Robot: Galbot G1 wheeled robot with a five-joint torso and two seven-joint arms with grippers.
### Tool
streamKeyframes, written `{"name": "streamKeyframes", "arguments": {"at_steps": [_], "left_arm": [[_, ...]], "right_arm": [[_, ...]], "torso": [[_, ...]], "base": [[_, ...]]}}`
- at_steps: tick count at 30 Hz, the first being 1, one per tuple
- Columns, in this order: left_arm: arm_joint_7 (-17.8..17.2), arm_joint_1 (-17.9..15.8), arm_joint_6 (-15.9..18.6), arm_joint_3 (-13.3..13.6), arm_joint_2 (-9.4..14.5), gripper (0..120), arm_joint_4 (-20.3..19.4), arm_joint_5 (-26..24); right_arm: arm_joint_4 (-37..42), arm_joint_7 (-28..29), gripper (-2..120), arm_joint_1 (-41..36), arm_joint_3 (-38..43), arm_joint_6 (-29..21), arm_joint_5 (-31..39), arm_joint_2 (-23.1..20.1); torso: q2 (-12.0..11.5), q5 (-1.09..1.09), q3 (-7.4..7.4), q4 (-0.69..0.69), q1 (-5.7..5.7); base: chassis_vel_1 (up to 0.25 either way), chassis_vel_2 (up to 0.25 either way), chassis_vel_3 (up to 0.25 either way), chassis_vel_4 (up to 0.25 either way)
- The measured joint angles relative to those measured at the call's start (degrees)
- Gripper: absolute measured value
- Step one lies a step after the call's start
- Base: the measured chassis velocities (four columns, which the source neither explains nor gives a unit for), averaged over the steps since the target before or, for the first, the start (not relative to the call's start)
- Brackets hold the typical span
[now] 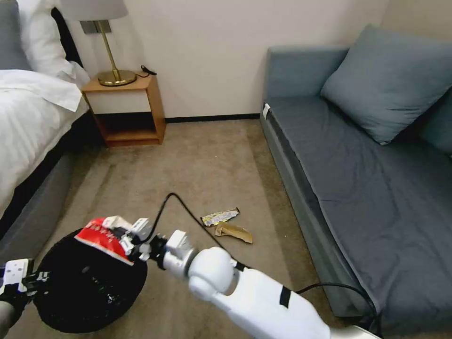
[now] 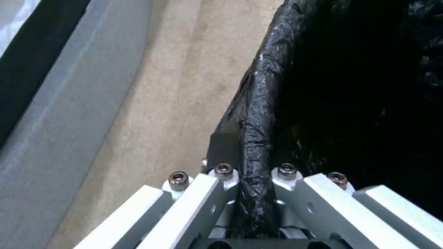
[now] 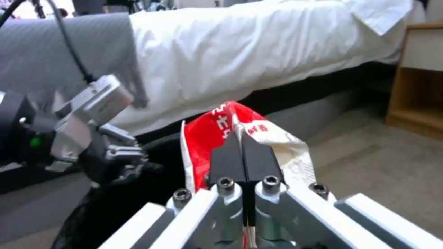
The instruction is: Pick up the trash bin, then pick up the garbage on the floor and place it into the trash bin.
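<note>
Setting: carpeted bedroom floor (image 1: 207, 165), bed at the left, sofa at the right.
Trash bin (image 1: 89, 287): off the floor, rim pinched in the clenched left gripper (image 1: 35, 281), held low at the robot's left.
Red-and-white packet (image 1: 101, 237): clamped in the closed right gripper (image 1: 126, 242), over the bin's far rim.
Remaining litter: 2 wrappers, silvery-yellow wrapper (image 1: 220, 216) and tan-brown wrapper (image 1: 234, 231), on the carpet.
Recommendation: bring the packet further over the mouth before letting go; keep the bin level.

We get even, soft room light in the head view, shadows faint. Bin liner (image 2: 258, 114) shows small glare streaks, its interior crushed to black. Bedsheet (image 3: 258, 52) nearly blown out; right wrist background soft.
</note>
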Motion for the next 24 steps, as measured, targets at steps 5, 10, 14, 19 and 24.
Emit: {"name": "streamKeyframes", "arguments": {"at_steps": [5, 10, 14, 19, 24], "left_arm": [[0.10, -0.09, 0.11, -0.28, -0.11, 3, -0.31, -0.22], [0.20, 0.03, 0.17, -0.42, -0.08, 3, -0.58, -0.29], [0.21, -0.14, 0.23, -0.40, -0.05, 3, -0.64, -0.30], [0.20, -0.47, 0.23, -0.39, -0.25, 3, -0.56, -0.31], [0.20, -0.72, 0.23, -0.40, -0.58, 3, -0.43, -0.33]], "right_arm": [[-0.70, 1.30, 11, -0.56, -0.94, -0.16, -1.59, 1.00], [-0.22, 1.40, 28, -1.28, -1.56, -0.19, -2.36, 0.84], [0.08, 1.12, 47, -1.85, -1.83, 0.21, -3.93, 0.24], [1.98, 0.07, 63, -3.51, 1.09, 2.36, -6.33, -2.22], [5.55, -3.21, 81, -8.12, 9.59, 6.28, -9.12, -11.69]], "torso": [[0.00, 0.00, 0.00, -0.01, 0.00], [0.00, 0.01, 0.00, -0.01, 0.00], [0.00, 0.01, 0.00, 0.00, 0.00], [0.01, 0.03, 0.00, 0.00, 0.00], [0.01, 0.04, 0.00, -0.01, 0.00]], "base": [[0.000, 0.000, 0.000, 0.000], [0.000, 0.000, 0.000, 0.000], [0.000, 0.000, 0.000, 0.000], [0.000, 0.000, 0.000, 0.000], [0.000, 0.000, 0.000, 0.000]]}}
